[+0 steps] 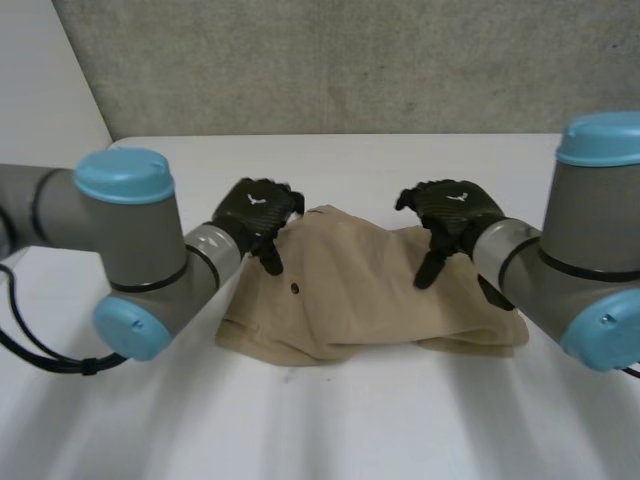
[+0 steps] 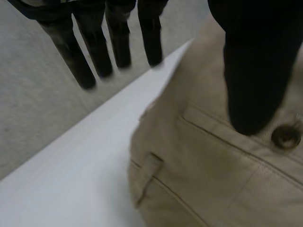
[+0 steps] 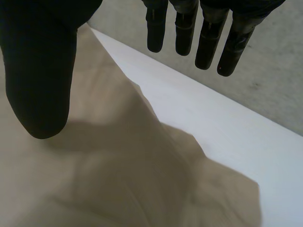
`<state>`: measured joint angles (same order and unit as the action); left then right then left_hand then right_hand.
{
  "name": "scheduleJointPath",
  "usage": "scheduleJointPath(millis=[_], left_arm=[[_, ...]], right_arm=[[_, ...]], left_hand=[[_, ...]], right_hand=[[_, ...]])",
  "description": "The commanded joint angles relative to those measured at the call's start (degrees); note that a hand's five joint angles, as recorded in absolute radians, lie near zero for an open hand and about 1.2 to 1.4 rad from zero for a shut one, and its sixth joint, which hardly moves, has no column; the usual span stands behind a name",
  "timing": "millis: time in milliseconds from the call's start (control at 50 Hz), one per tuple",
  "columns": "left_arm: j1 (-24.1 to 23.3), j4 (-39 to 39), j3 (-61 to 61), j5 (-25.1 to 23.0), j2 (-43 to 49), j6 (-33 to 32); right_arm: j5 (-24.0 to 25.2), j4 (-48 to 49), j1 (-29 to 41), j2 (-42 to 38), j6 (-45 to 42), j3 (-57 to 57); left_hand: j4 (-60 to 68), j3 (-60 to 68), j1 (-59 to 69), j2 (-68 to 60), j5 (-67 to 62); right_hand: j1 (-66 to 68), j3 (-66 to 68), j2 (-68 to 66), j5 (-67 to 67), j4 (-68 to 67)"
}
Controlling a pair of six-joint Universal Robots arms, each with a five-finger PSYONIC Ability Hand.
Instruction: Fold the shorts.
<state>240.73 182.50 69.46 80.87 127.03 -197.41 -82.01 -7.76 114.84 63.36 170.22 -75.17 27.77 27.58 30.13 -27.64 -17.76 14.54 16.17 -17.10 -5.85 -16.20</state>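
No word, number or brand name is reading clearly anywhere. The left hand [image 1: 255, 212] and the right hand [image 1: 450, 210] are each carrying a small white mark on the back. It is possibly a maker's logo, but in the head view it is resolving into no letter or word. In the left wrist view, the dark button [image 2: 285, 136] on the shorts [image 2: 203, 184] is showing too blurred for any lettering on it to be told.
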Motion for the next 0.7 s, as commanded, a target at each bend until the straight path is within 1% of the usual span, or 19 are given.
scheduleJointPath(millis=[20, 80, 140, 160, 180, 220, 260, 280, 320, 380, 420, 440, 500, 540, 580, 600, 620, 640, 700], left_arm=[[0.09, 0.05, -3.54, -0.53, 5.86, 0.36], [0.44, 0.22, -3.71, 0.17, 5.60, 0.27], [1.67, 2.15, -4.33, 7.79, 1.83, 0.18], [2.54, 4.60, -4.24, 12.25, -1.49, 0.01], [2.98, 6.10, -4.24, 14.47, -3.09, -0.08], [3.95, 9.70, -4.15, 17.82, -6.25, -0.34], [5.26, 15.04, -4.15, 19.50, -10.64, -2.00], [5.71, 18.65, -4.24, 19.59, -13.53, -3.93], [5.89, 20.18, -4.24, 19.51, -14.97, -5.00], [5.02, 26.57, -5.29, 19.59, -20.75, -9.12], [4.66, 27.29, -5.73, 19.33, -21.12, -9.48], [2.22, 27.30, -7.22, 18.20, -21.21, -9.66], [-0.08, 26.95, -7.58, 17.22, -20.95, -9.75], [-3.50, 26.86, -7.32, 15.21, -19.29, -10.10], [-8.94, 26.68, -7.32, 12.92, -14.56, -10.62], [-8.97, 26.68, -7.32, 12.91, -14.53, -10.63], [-10.36, 26.59, -7.23, 12.39, -13.31, -10.89], [-13.07, 26.24, -6.80, 11.26, -10.69, -11.24], [-17.83, 25.98, -5.04, 8.35, -5.23, -11.50]], right_arm=[[0.09, 2.92, -4.45, 3.52, -0.32, -5.34], [0.18, 3.62, -6.21, 5.01, -0.85, -6.22], [0.18, 3.62, -7.96, 5.72, -1.55, -6.66], [0.27, 3.62, -8.14, 5.72, -1.64, -6.66], [0.27, 3.62, -8.14, 5.72, -1.64, -6.66], [0.18, 3.62, -8.14, 5.80, -1.64, -6.66], [0.18, 3.62, -8.14, 6.24, -1.64, -6.66], [0.18, 3.62, -8.14, 6.42, -1.64, -6.74], [0.18, 3.62, -8.14, 6.77, -1.56, -6.83], [0.18, 3.62, -8.14, 7.73, -1.64, -7.36], [0.18, 3.62, -8.14, 7.91, -1.64, -7.36], [0.27, 3.62, -8.23, 8.44, -1.64, -7.45], [0.18, 3.62, -8.58, 9.40, -1.64, -7.53], [0.18, 3.62, -8.84, 9.85, -1.64, -7.62], [0.18, 3.62, -9.54, 10.37, -1.64, -7.80], [0.18, 3.62, -9.90, 10.55, -1.64, -7.80], [0.18, 3.62, -10.16, 10.73, -1.64, -7.89], [0.18, 3.62, -10.95, 11.08, -1.56, -7.97], [0.18, 3.62, -12.00, 11.34, -1.56, -8.15]], left_hand=[[52.15, 52.34, 49.79, -52.28, -52.16], [52.23, 52.42, 49.87, -52.36, -52.24], [52.23, 52.42, 49.87, -52.36, -52.24], [52.23, 52.42, 49.87, -52.36, -52.24], [52.23, 52.42, 49.87, -52.36, -52.24], [52.23, 52.42, 49.87, -52.36, -52.24], [52.23, 52.42, 49.87, -52.36, -52.24], [52.23, 52.42, 49.87, -52.36, -52.24], [52.23, 52.42, 49.87, -52.36, -52.24], [52.23, 52.42, 49.87, -52.36, -52.24], [52.23, 52.42, 49.87, -52.36, -52.24], [52.23, 52.42, 49.87, -52.36, -52.24], [52.23, 52.42, 49.87, -52.36, -52.24], [52.23, 52.42, 49.87, -52.36, -52.24], [52.23, 52.42, 49.87, -52.36, -52.24], [52.23, 52.42, 49.87, -52.36, -52.24], [52.23, 52.42, 49.87, -52.36, -52.24], [52.23, 52.42, 49.87, -52.36, -52.24], [52.23, 52.42, 49.87, -52.36, -52.24]], right_hand=[[0.42, -1.21, 2.14, 0.88, 1.23], [0.42, -1.21, 2.14, 0.88, 1.23], [0.42, -1.21, 2.14, 0.88, 1.23], [0.42, -1.21, 2.14, 0.88, 1.23], [0.42, -1.21, 2.14, 0.88, 1.23], [0.42, -1.21, 2.14, 0.88, 1.23], [0.42, -1.21, 2.14, 0.88, 1.23], [0.42, -1.21, 2.14, 0.88, 1.23], [0.25, -1.38, 2.31, 1.05, 1.40], [0.25, -1.38, 2.31, 1.05, 1.40], [0.25, -1.38, 2.31, 1.05, 1.40], [0.08, -1.55, 2.48, 1.22, 1.57], [-0.08, -1.71, 2.64, 1.39, 1.74], [-0.09, -1.72, 2.65, 1.39, 1.74], [-0.09, -1.72, 2.65, 1.39, 1.74], [-0.09, -1.72, 2.65, 1.39, 1.74], [-0.09, -1.72, 2.65, 1.39, 1.74], [-0.09, -1.72, 2.65, 1.39, 1.74], [-0.09, -1.72, 2.65, 1.39, 1.74]])
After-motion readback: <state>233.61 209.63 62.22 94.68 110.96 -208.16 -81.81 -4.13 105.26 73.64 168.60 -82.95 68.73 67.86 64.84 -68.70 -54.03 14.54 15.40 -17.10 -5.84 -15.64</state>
